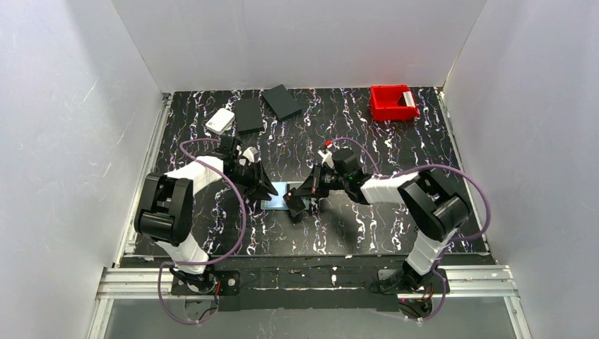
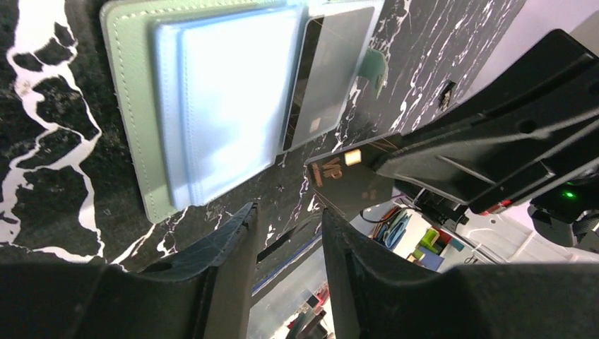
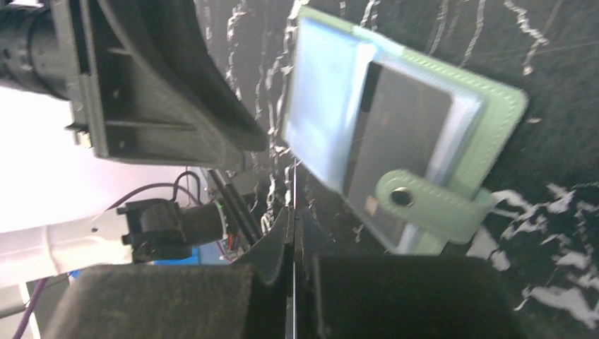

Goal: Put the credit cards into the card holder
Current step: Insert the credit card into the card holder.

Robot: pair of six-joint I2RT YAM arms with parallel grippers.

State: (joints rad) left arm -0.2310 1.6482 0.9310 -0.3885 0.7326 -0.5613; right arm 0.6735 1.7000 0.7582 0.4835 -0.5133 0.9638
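Fingers [image 3: 284, 240] on right pinch credit card [image 2: 346, 180] beside open card holder [image 2: 127, 106].

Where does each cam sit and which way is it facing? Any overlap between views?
Top external: above and behind the bases, looking down at the table; both arms show, left tool and right tool at the open card holder.
Left wrist: on the left arm, looking past its own open fingers at the card holder; right tool holds a VIP card.
Right wrist: on the right arm, looking along its shut fingers at the card holder.
Shared: all three see the card holder; each wrist sees the other tool.
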